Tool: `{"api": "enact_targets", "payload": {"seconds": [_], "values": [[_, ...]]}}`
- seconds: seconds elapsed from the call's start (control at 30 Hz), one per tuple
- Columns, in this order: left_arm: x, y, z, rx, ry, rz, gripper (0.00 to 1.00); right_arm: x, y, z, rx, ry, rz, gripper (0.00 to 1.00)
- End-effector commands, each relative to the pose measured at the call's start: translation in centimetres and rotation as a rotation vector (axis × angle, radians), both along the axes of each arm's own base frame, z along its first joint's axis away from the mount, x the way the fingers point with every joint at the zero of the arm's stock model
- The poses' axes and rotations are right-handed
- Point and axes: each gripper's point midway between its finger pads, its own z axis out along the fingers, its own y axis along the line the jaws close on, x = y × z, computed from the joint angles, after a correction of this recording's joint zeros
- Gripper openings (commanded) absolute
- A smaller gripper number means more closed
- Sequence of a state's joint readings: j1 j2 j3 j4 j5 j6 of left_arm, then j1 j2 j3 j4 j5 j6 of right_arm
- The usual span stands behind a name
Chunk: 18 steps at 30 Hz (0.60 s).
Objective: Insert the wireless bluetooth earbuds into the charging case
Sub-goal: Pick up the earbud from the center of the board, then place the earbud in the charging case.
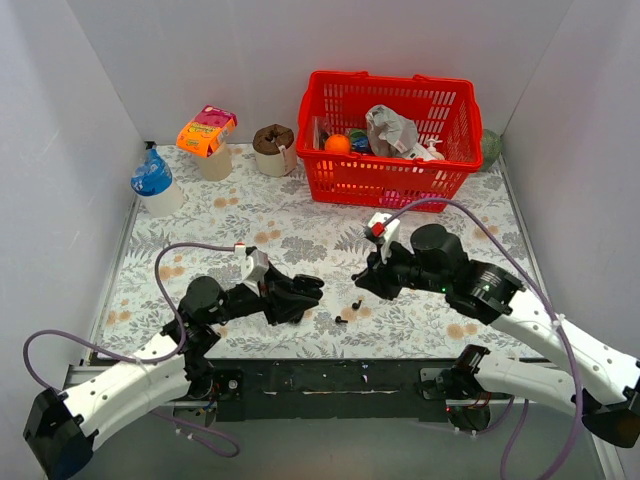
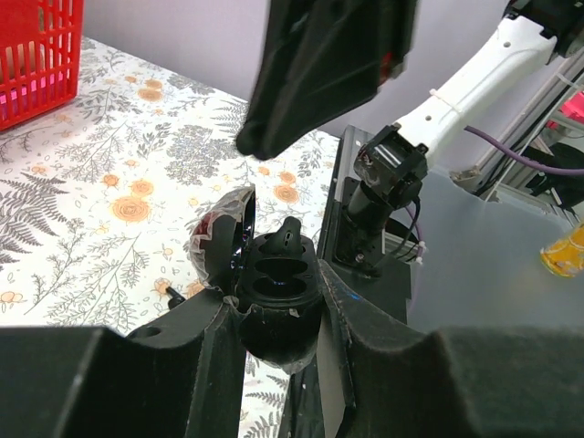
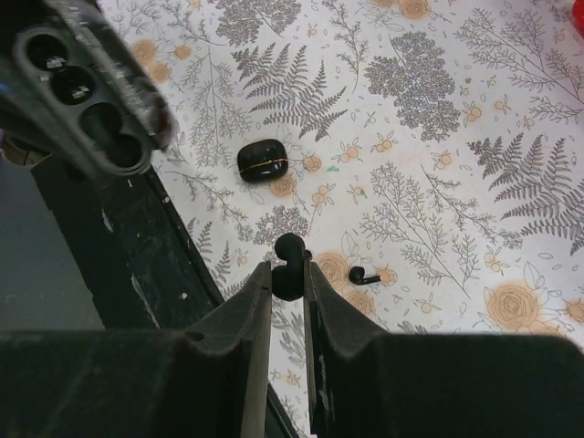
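My left gripper (image 2: 276,308) is shut on the open black charging case (image 2: 278,294), its lid (image 2: 224,242) tipped up to the left. One black earbud (image 2: 290,234) sits at the case's far end, and two wells (image 2: 278,270) show dark. My right gripper (image 3: 289,276) is shut on another earbud (image 3: 290,266), held above the floral table. It hovers just right of the left gripper (image 1: 300,293) in the top view, where the right gripper (image 1: 368,280) faces the case. A loose earbud (image 3: 363,275) lies on the cloth below.
A closed black case (image 3: 264,161) with a gold seam lies near the table's black front edge (image 3: 173,265). A red basket (image 1: 388,140) of items stands at the back. A blue-lidded cup (image 1: 155,185), an orange packet (image 1: 207,133) and a brown roll (image 1: 274,148) stand back left.
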<state>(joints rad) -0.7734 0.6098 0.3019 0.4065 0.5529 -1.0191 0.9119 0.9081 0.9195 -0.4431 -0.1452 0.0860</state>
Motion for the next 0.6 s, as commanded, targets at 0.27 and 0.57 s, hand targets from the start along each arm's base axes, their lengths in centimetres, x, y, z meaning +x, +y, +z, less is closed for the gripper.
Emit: {"api": "enact_targets", "payload": {"seconds": [0.27,0.57], "values": [[-0.3,-3.8,2.2,-0.016,-0.075,-0.238,0.00,-4.8,-2.0,7.5,0.050,-0.038,0.188,0.01],[-0.6,-4.7,2.6,-0.021,-0.064,-0.326,0.00,-5.0,0.2,8.9,0.081,-0.029,0.256,0.01]]}}
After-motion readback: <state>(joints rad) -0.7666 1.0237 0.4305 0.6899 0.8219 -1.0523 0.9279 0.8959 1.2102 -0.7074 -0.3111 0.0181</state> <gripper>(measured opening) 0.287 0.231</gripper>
